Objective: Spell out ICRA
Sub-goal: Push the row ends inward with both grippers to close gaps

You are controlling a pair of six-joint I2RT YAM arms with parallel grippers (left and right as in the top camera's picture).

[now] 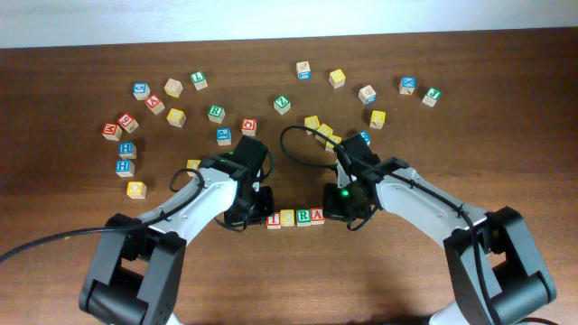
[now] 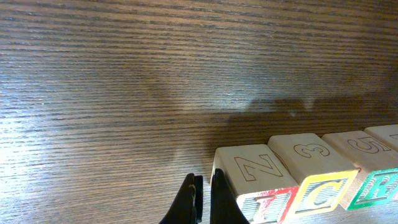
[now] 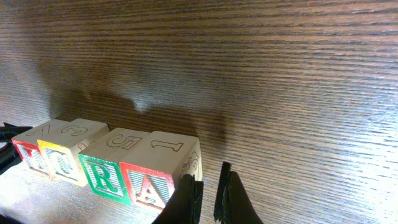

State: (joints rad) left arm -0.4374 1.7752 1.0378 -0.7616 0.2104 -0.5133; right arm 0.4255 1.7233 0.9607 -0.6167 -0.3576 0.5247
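Note:
Four wooden cubes stand side by side in a row near the table's front, reading I (image 1: pixel 274 219), C (image 1: pixel 288 218), R (image 1: pixel 302 217), A (image 1: pixel 317 215). My left gripper (image 1: pixel 258 217) is shut and holds nothing. In the left wrist view its right finger (image 2: pixel 222 199) rests against the left side of the I cube (image 2: pixel 273 202), with C (image 2: pixel 323 193) and R (image 2: pixel 379 190) beyond. My right gripper (image 1: pixel 336 215) is shut and holds nothing, with a thin slit between its tips. Its left finger (image 3: pixel 186 198) sits against the right side of the A cube (image 3: pixel 149 185), beside R (image 3: pixel 106 174), C (image 3: pixel 62 165) and I (image 3: pixel 25 155).
Several other letter cubes lie scattered across the back half of the table, such as yellow ones (image 1: pixel 312 122) and a blue one (image 1: pixel 365 137) just behind the right arm. A blue cube (image 1: pixel 125 167) and a yellow cube (image 1: pixel 135 189) lie at the left.

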